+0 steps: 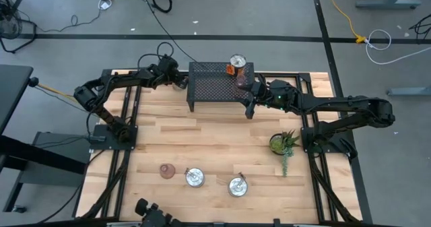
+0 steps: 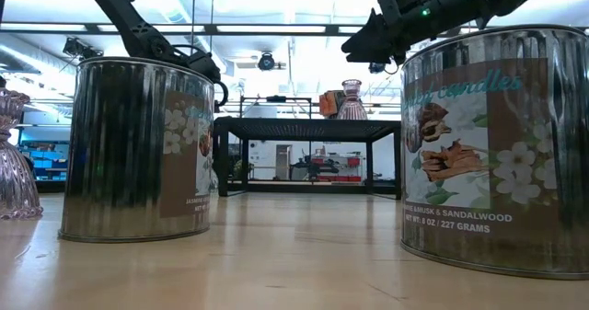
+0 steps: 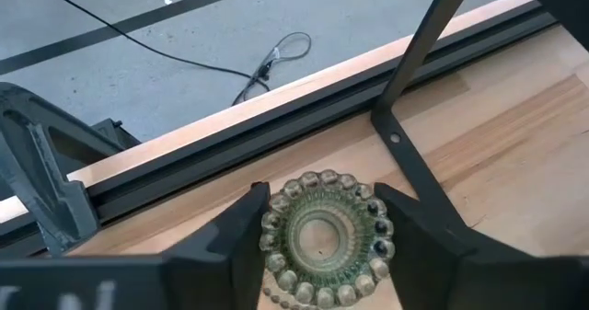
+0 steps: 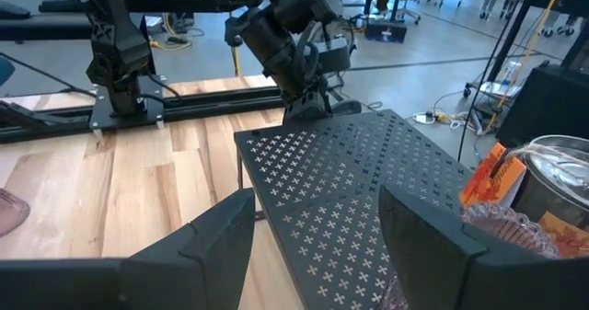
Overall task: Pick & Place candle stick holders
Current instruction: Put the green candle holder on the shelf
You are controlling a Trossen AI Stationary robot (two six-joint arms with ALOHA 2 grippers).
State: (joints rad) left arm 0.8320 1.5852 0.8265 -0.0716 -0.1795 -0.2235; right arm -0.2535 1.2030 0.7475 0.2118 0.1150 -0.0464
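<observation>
A pale green beaded holder (image 3: 322, 236) sits between the fingers of my left gripper (image 1: 179, 83), by the far table edge at the left end of the black perforated stand (image 1: 215, 85). One pinkish-brown holder (image 1: 241, 81) stands on the stand's top beside a tin (image 1: 237, 64). It also shows in the low view (image 2: 352, 98). Another pinkish-brown holder (image 1: 166, 170) stands on the table near the front. My right gripper (image 4: 317, 246) is open and empty over the stand's right part, just short of the holder there (image 4: 515, 232). My left gripper has the pale green holder's beaded rim (image 3: 276, 223) between its two fingers (image 3: 241, 232), one on each side. The fingers come from above, pointing down. The holder is upright with its opening up; I cannot tell whether it rests on the table or hangs just above it.
Two silvery tins (image 1: 194, 178) (image 1: 237, 185) stand near the front edge. A green potted plant (image 1: 283, 144) is at the right. The stand's leg (image 3: 405, 144) and the table's black rail (image 3: 230, 163) are close to the green holder.
</observation>
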